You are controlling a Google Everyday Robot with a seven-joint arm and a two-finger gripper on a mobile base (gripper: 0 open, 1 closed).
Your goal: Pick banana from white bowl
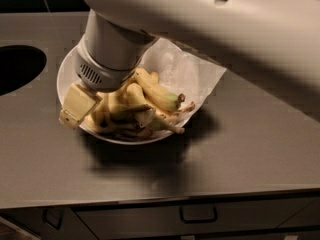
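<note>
The robot arm (pixel 210 19) spans the top of the view and descends over the counter (pixel 250 149), which carries the white bowl (pixel 64 76) left of centre. Crumpled paper lining (pixel 192 71) rises at the bowl's right side. A heap of bananas (pixel 117 119) fills the bowl. The banana (pixel 155 90), plump with a greenish end, lies on top at the right, resting in the bowl, not lifted. The hand (pixel 87 109) hovers above the bowl's left edge, over the heap. Judged progress: approach still under way; grasp and lift remain. The wrist hides the bowl's rear, and whether the hand is closed on anything cannot be told.
</note>
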